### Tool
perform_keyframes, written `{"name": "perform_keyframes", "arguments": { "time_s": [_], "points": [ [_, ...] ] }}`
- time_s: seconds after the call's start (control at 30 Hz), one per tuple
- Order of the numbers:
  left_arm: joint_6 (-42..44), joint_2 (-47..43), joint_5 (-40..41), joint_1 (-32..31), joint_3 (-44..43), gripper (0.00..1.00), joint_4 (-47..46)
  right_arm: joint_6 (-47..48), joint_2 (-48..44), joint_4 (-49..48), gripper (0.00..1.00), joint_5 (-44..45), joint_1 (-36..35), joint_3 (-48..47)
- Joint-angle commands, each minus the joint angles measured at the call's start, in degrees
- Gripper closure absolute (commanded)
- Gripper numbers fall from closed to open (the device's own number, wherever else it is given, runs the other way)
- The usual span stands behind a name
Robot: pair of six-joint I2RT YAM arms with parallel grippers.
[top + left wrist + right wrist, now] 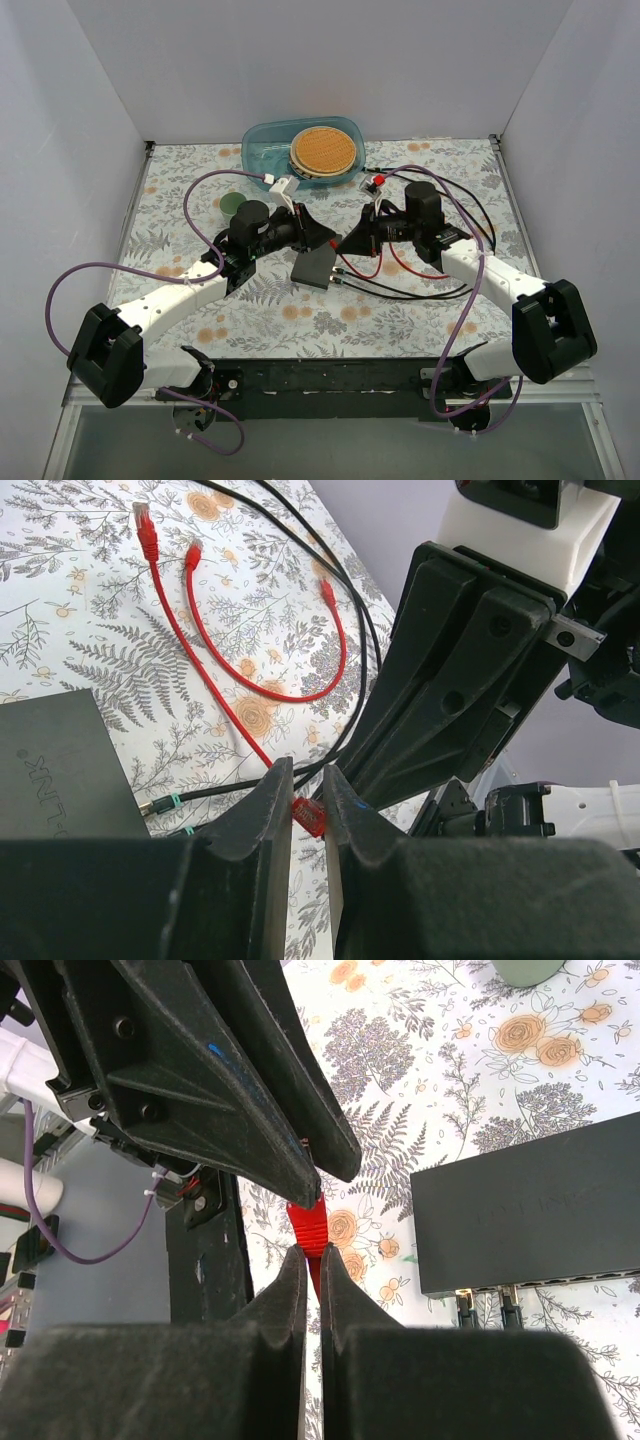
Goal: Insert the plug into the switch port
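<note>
The red plug [308, 817] hangs above the table, pinched between my left gripper [307, 798], which is shut on it. My right gripper [312, 1260] faces the left one and is shut on the red cable [317, 1268] just behind the plug's ribbed boot [307, 1222]. In the top view both grippers, left [331, 239] and right [344, 244], meet tip to tip just above the far corner of the switch [313, 268], and a bit of the red plug shows between them. The flat black switch [535, 1210] lies on the floral cloth, with two black cables [465, 1307] plugged into its right edge.
A blue oval tub [262, 150] holding a round woven disc [323, 150] stands at the back. A light green cup stands to the left. Loose red cables [200, 615] and black cables [410, 290] trail over the cloth on the right.
</note>
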State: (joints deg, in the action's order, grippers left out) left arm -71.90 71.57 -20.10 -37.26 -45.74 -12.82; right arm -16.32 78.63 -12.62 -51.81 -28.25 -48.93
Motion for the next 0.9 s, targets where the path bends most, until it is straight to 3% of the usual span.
{"name": "perform_keyframes", "arguments": {
  "time_s": [0.0, 0.03, 0.2, 0.23, 0.33, 0.37, 0.5, 0.63, 0.7, 0.87],
  "points": [
    [0.36, -2.58, -0.29, -0.36, -0.15, 0.92, -0.45, 0.84, 0.12, -2.15, 0.99, 0.57, -0.32, -0.12],
    [0.53, -2.66, -0.03, -0.36, -0.06, 0.83, -0.37, 1.2, 0.12, -1.36, 0.99, 0.83, -0.31, -0.2],
    [0.53, -3.1, 0.58, -0.36, 0.21, 0.73, -0.19, 2.34, -0.32, 0.4, 0.99, 3.29, -0.31, -0.12],
    [0.53, -3.02, 0.76, -0.36, 0.21, 0.49, -0.28, 2.6, -0.41, 0.58, 0.99, 3.47, -0.31, -0.2],
    [0.53, -3.54, 2.43, -0.36, 0.3, 0.21, 0.34, 3.65, -0.5, 1.98, 0.99, 4.7, -0.31, -0.29],
    [0.71, -3.72, 3.56, -0.36, 0.21, 0.03, 0.86, 3.92, -0.58, 2.77, 0.99, 5.14, -0.31, -0.38],
    [1.49, -4.51, 7.69, -0.36, -0.41, 0.02, 3.76, 6.03, -0.41, 5.05, 0.99, 7.95, -0.31, -0.38],
    [1.5, -5.83, 16.74, -0.28, -1.11, 0.02, 8.59, 9.1, 0.38, 9.1, 0.99, 12.86, -0.31, -1.08],
    [1.32, -6.0, 22.08, -0.27, -1.55, 0.02, 11.58, 11.3, 1.0, 12.34, 0.99, 16.82, -0.31, -2.22],
    [0.97, -4.95, 26.42, 0.25, -2.34, 0.02, 15.88, 12.89, 2.31, 17.98, 0.99, 29.19, -0.31, -3.63]
  ]
}}
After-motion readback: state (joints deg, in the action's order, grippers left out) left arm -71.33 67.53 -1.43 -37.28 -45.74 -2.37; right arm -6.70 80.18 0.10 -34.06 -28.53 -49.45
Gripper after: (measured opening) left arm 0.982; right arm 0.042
